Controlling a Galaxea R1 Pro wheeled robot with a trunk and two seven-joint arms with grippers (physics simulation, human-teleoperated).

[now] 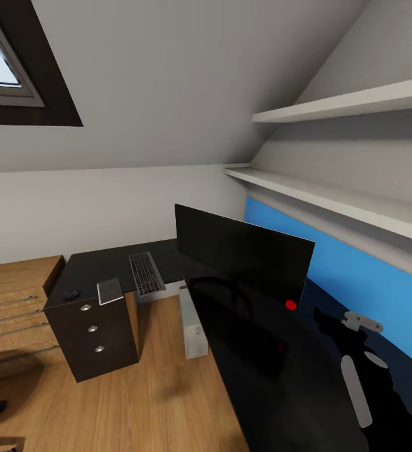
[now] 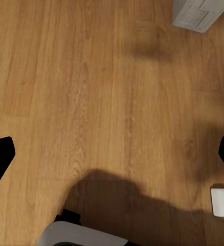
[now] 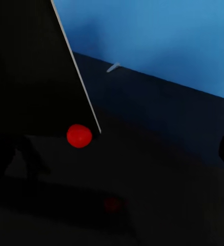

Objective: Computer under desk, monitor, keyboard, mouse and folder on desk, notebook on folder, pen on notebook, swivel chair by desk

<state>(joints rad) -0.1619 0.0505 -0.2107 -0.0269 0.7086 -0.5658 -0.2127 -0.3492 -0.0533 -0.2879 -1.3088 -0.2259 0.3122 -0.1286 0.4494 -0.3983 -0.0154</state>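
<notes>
On the long black L-shaped desk (image 1: 168,260) ahead of me, the monitor (image 1: 243,254) stands upright, its black screen angled across the desktop, with a small red dot (image 1: 290,305) at its lower corner; the same dot (image 3: 79,136) sits close ahead of my right wrist camera, on the monitor (image 3: 29,66). Farther along the desk lies the keyboard (image 1: 146,274), flat, with a small dark object (image 1: 71,294) and a grey rectangular item (image 1: 110,290) near the drawer end. The drawers (image 1: 96,329) carry three round silver knobs. The computer (image 1: 192,321) stands on the wooden floor (image 1: 137,395) under the desk edge; my left wrist camera sees a corner of the computer (image 2: 199,13) over the floor (image 2: 91,102). My right arm (image 1: 357,376) hangs above the desktop beside the blue wall panel (image 1: 357,276). Both grippers are open.
</notes>
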